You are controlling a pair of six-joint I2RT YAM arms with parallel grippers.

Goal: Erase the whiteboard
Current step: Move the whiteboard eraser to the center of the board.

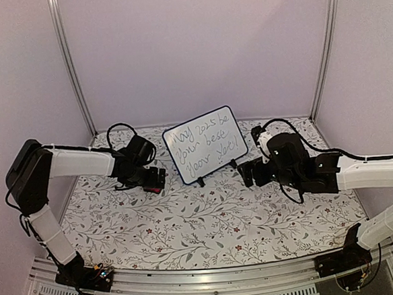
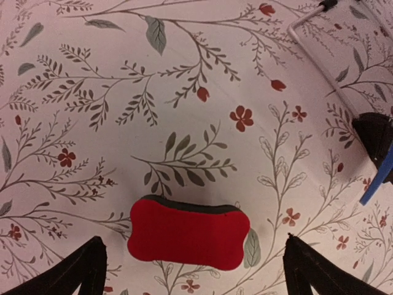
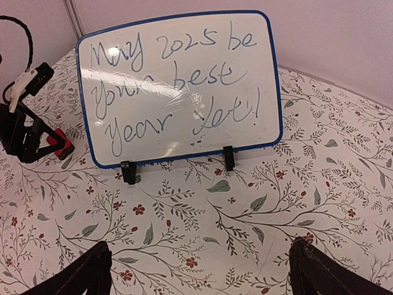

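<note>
The whiteboard point(image 1: 204, 144) stands tilted on two black feet at the back middle of the table, its blue-framed face point(image 3: 184, 86) covered in handwriting. A small red eraser point(image 2: 187, 235) with a dark underside lies flat on the floral cloth, left of the board. My left gripper point(image 2: 193, 244) hovers over it, open, one finger on each side and neither touching it. From above, the left gripper point(image 1: 155, 179) hides most of the eraser. My right gripper point(image 1: 249, 173) is open and empty, well above the cloth just right of the board and facing it point(image 3: 199, 247).
Lilac walls and two metal posts point(image 1: 69, 62) close in the back and sides. A metal rail point(image 1: 212, 281) runs along the near edge with both arm bases. Black cables loop above each wrist. The left gripper and eraser point(image 3: 60, 144) show at the right wrist view's left edge.
</note>
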